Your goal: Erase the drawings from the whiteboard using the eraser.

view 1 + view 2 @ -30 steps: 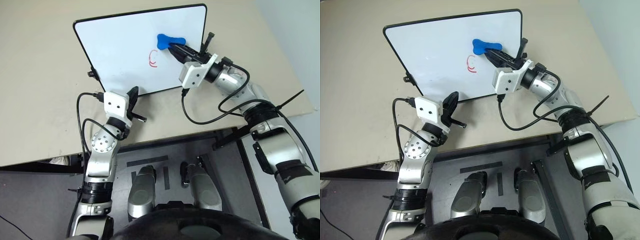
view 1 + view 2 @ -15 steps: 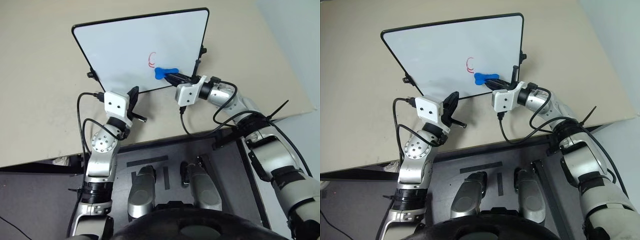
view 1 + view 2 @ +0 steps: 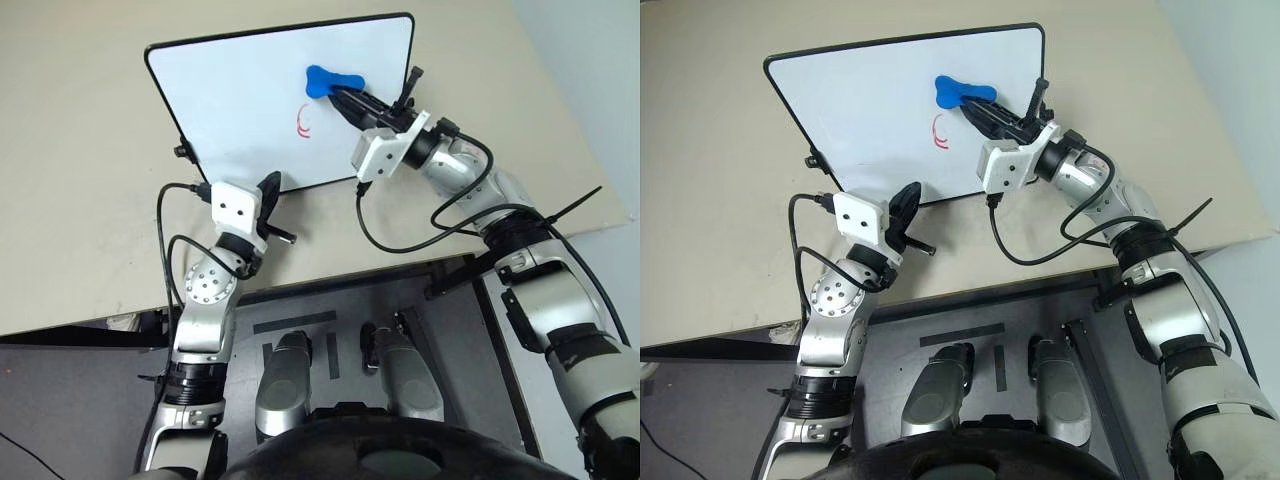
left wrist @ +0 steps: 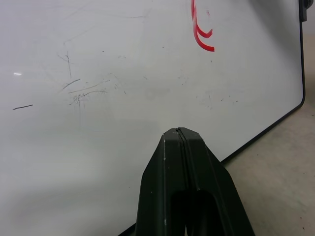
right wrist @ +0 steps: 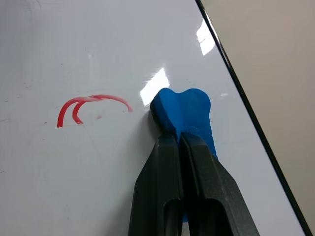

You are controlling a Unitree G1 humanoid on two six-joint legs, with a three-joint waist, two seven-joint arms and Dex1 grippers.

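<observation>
Our right gripper (image 3: 345, 97) pinches the small bright blue bone-shaped eraser (image 3: 329, 80) on the large black-framed whiteboard (image 3: 240, 90), just beyond the red scribble (image 3: 303, 119). We should press flat and sweep back across both arcs. Left gripper (image 4: 182, 142) rests pressed together.

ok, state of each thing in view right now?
whiteboard: propped at a tilt on the table, mostly clean.
drawings: partly erased, red arcs remain.
eraser: clamped, pressed to the board beyond the red marks.
right gripper: shut on the eraser.
left gripper: shut, empty, at the board's near edge.
</observation>
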